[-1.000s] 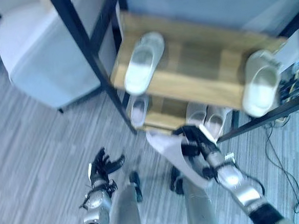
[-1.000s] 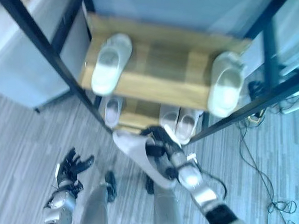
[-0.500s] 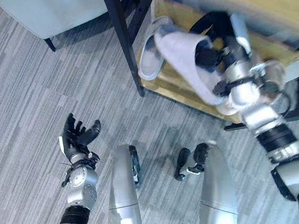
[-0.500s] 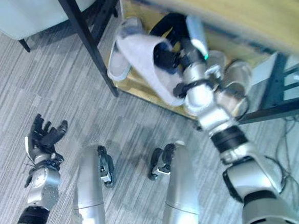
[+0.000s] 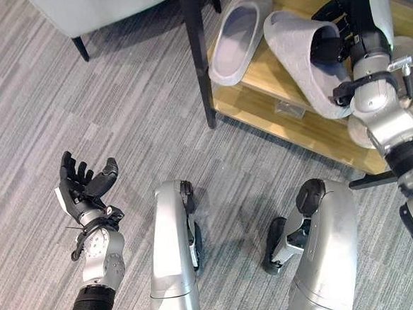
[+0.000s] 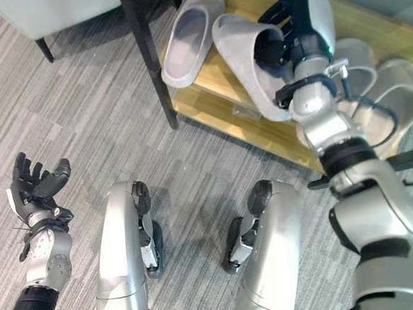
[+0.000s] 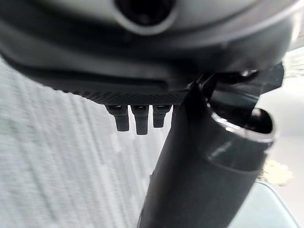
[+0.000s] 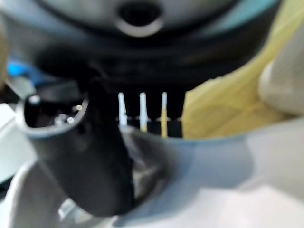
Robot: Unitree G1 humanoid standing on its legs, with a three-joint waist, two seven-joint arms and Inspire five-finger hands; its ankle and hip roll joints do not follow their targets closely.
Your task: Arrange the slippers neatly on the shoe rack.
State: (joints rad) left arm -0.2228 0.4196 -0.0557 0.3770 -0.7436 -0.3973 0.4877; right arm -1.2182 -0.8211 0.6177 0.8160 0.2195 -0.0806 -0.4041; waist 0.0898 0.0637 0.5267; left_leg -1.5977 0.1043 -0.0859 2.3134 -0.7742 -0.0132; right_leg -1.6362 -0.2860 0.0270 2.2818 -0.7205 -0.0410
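A black rack post point(image 5: 199, 63) and 3 parked slippers point(image 5: 237, 36) crowd the wooden shelf point(image 5: 289, 117).

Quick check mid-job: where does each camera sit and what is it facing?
Left eye, right eye: on the head, looking down at the rack, both arms in frame.
Left wrist: on the left arm, along the open left hand, floor beyond.
Right wrist: along the right hand gripping the slipper.
Eye views share the slipper.

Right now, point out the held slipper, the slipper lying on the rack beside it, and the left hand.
held slipper point(image 5: 294, 46), left eye view, upper strap.
slipper on the rack point(image 5: 233, 43), left eye view, footbed.
left hand point(image 5: 80, 186), left eye view, palm.
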